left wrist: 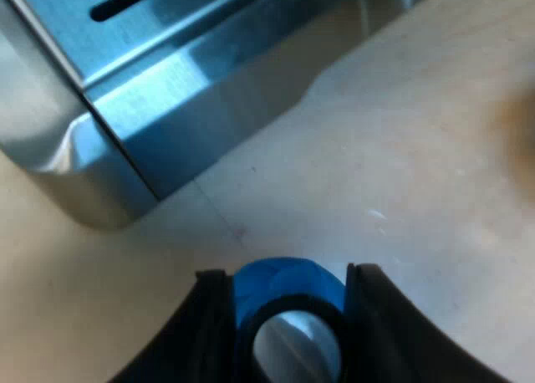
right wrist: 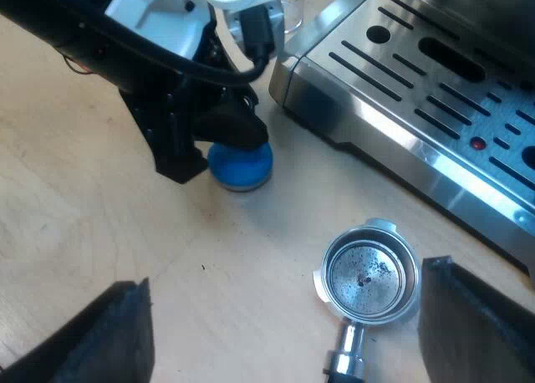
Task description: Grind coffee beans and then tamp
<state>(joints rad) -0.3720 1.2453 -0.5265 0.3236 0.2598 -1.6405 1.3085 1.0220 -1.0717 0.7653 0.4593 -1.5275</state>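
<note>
Tamper (left wrist: 280,284), blue, clamped in the left gripper (left wrist: 287,276) on the worktop (right wrist: 109,224); right gripper (right wrist: 286,283) apart above the holder (right wrist: 369,273). Lift the tamper level.

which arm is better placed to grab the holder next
Probably right. Its end effector hangs open over the holder, which lies loose by the machine. The left end effector is shut on the tamper.

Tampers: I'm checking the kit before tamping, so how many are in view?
1. The blue tamper stands on the table near the espresso machine's base, gripped in the left pincer. Others may be hidden.
</note>
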